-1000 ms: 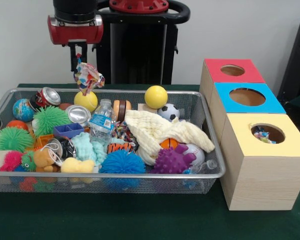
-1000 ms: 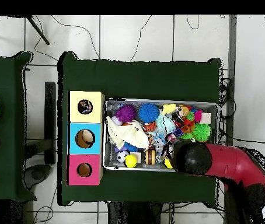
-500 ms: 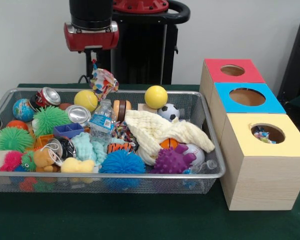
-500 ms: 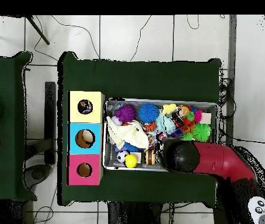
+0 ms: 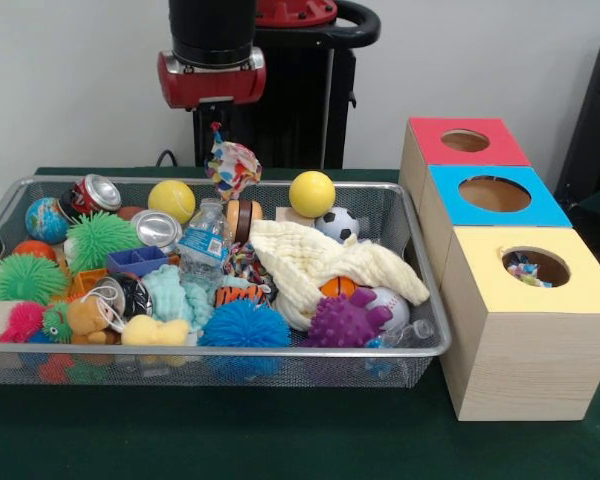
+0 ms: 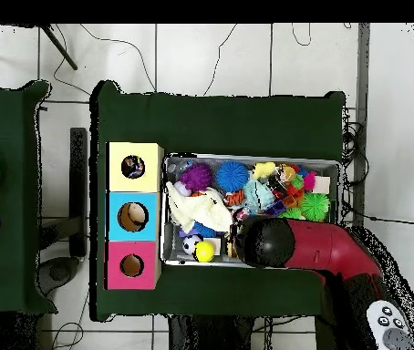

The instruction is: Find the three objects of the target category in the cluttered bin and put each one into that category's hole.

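Note:
My gripper hangs over the far side of the wire mesh bin, shut on a small multicoloured printed fabric piece that dangles above the toys. In the overhead view the arm's red and black head covers the gripper and the piece. The yellow-topped wooden cube stands at the bin's right in the front view; its round hole shows printed fabric inside. It also shows in the overhead view. Another printed piece shows among the toys.
The bin holds several balls, spiky toys, cans, a water bottle and a large cream cloth. A blue-topped cube and a red-topped cube stand behind the yellow one. The pedestal is behind the bin.
My gripper has carried the printed fabric piece steadily to the right along the bin's far side in the front view, towards the cubes. The toys in the bin have not moved.

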Motion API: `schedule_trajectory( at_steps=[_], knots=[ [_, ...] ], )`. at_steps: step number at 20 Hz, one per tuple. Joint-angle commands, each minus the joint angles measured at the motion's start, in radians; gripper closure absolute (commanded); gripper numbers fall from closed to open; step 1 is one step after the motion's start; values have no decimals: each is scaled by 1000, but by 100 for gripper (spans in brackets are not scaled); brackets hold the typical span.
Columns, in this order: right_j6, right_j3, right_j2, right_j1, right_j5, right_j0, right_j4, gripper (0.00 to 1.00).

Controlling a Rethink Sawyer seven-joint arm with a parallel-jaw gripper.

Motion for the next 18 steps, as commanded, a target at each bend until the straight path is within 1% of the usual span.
schedule_trajectory(
  at_steps=[1, 9, 18],
  knots=[
    [218, 34, -34, 22, -7, 31, 53, 100],
    [206, 21, -65, 17, 15, 63, 85, 100],
    [216, 13, -110, -2, 61, 113, 124, 100]
  ],
)
